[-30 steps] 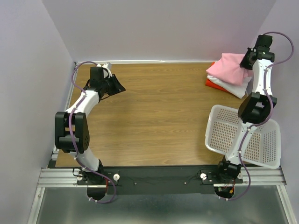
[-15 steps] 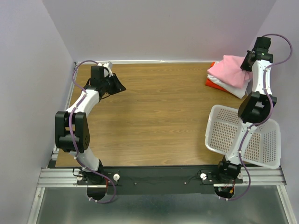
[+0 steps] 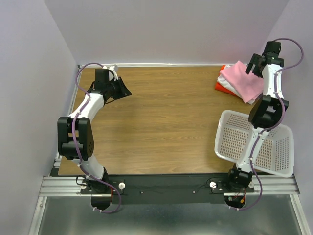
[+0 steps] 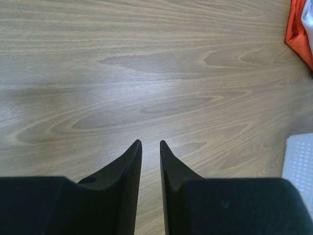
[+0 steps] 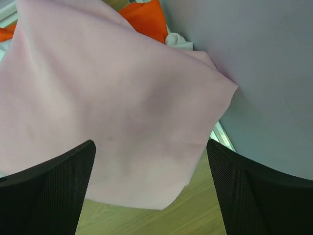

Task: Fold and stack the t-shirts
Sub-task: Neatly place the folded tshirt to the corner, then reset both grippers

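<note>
Wooden desk point(image 3: 166, 122), upper right: light pink cloth tee point(image 3: 242, 81) stacked on white tee point(image 3: 251, 100) and orange-red tee point(image 3: 220, 87), looks done; right claw point(image 5: 150, 145) spread, left claw point(image 4: 150, 143) barely parted.

A wooden table point(image 3: 166, 122) with pale brown grain fills the middle of the scene. Plain lavender walls close it in: a far wall point(image 3: 166, 29), a left wall point(image 3: 29, 98) and a right wall point(image 3: 303, 54). A thin white strip point(image 3: 166, 64) runs where the far wall meets the table. Along the near edge lies a silver metal rail point(image 3: 166, 183), with a dull grey metal surface point(image 3: 166, 215) nearer still. Soft, even light leaves a faint sheen point(image 4: 122, 93) on the wood.
</note>
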Motion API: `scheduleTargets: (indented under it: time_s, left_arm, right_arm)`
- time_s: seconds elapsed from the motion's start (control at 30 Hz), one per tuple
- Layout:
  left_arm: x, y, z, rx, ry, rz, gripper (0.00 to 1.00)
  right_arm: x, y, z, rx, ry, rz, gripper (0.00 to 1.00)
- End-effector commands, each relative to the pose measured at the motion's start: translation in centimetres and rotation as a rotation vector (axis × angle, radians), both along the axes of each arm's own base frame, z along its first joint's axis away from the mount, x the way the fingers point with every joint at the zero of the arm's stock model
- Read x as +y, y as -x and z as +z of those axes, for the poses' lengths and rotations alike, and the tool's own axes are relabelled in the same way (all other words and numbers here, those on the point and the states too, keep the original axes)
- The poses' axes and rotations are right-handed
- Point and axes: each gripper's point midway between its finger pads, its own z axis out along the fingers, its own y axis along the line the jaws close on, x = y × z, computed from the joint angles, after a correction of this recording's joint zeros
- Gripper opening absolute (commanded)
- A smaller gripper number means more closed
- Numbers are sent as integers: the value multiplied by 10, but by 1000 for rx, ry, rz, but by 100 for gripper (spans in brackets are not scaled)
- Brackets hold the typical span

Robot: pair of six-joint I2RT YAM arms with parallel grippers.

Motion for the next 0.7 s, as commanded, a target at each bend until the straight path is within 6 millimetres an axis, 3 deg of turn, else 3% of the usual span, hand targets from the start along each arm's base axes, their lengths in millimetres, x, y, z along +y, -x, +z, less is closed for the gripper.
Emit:
scheduleTargets:
  time_s: [0.0, 0.13, 0.2, 0.27, 0.3, 0.4, 0.43, 0.57, 0.63, 0.67]
  left_arm:
    - [-2, -5, 15, -45, -21, -10, 29]
    - [-2, -4, 16, -48, -21, -11, 29]
    - [-1, -4, 18, -57, -24, -8, 29]
    - [-2, -4, 22, -70, -27, -8, 29]
    - [-1, -4, 24, -76, -28, -6, 29]
    - [-1, -4, 31, -99, -33, -4, 29]
    - [-1, -4, 33, -108, -36, -3, 29]
    - [3, -4, 50, -156, -53, 19, 29]
    - [6, -3, 60, -183, -61, 35, 29]
    - [6, -4, 65, -198, -59, 41, 29]
  right_arm:
    - [-4, 3, 7, -16, 14, -2, 100]
    - [9, 8, 21, -39, 7, 40, 100]
    - [22, 9, 34, -66, 1, 75, 100]
    - [32, 12, 30, -57, -18, 101, 100]
    - [41, 12, 43, -87, -16, 116, 100]
    - [64, 15, 43, -90, -45, 162, 100]
    - [70, 17, 51, -105, -48, 173, 100]
    - [111, 20, 57, -112, -77, 256, 100]
    - [143, 22, 54, -104, -106, 317, 100]
    - [169, 24, 57, -113, -139, 367, 100]
